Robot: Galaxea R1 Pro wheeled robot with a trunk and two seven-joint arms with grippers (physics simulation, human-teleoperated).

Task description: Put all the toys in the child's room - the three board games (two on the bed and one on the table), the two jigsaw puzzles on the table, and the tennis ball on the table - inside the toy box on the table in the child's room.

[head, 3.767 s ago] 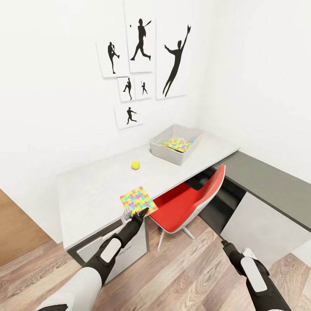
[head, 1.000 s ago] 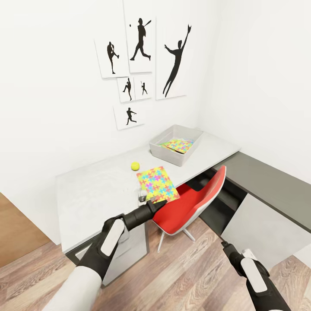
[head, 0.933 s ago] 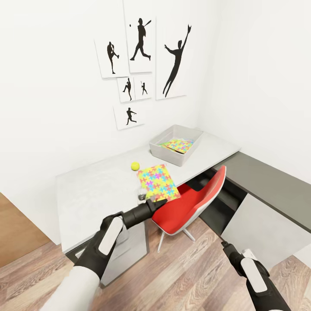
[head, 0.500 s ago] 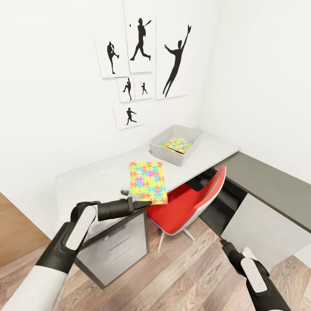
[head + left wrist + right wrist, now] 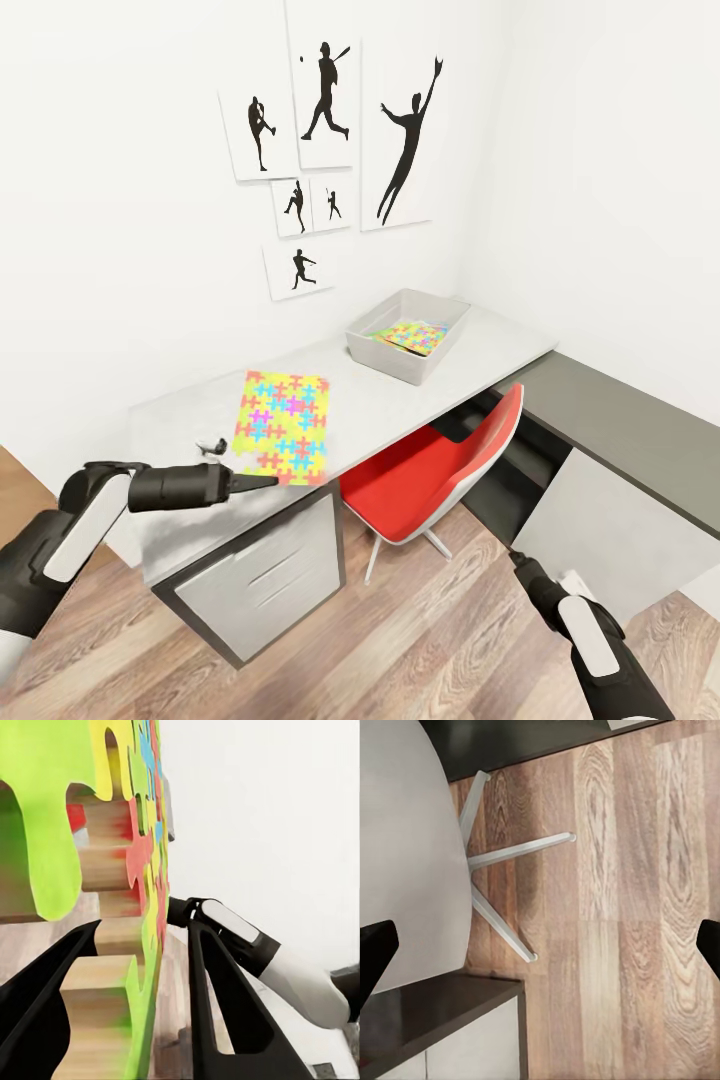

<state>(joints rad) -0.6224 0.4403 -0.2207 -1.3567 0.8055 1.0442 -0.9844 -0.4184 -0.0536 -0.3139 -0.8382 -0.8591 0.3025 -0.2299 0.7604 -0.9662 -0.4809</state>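
My left gripper (image 5: 262, 483) is shut on the lower edge of a jigsaw puzzle (image 5: 283, 427), a multicoloured square held upright above the white table (image 5: 190, 430). In the left wrist view the puzzle (image 5: 142, 870) stands edge-on between the black fingers (image 5: 217, 997). The grey toy box (image 5: 385, 358) sits at the table's far right end with a second jigsaw puzzle (image 5: 408, 336) lying inside. My right gripper (image 5: 520, 565) hangs low over the floor, open, its fingertips (image 5: 375, 952) far apart. The tennis ball is hidden. The board games and the bed are out of view.
A red chair (image 5: 440, 480) is tucked under the table between the white drawers (image 5: 265, 590) and the lower dark grey side desk (image 5: 620, 420). Its grey shell (image 5: 405, 855) and star base (image 5: 510, 855) lie below my right gripper. Silhouette posters (image 5: 330, 150) hang on the wall.
The left gripper took the puzzle from the table's front edge, lifted it and swung it leftwards, tipping it upright. The puzzle now covers the spot where the ball lay. The right arm stayed put.
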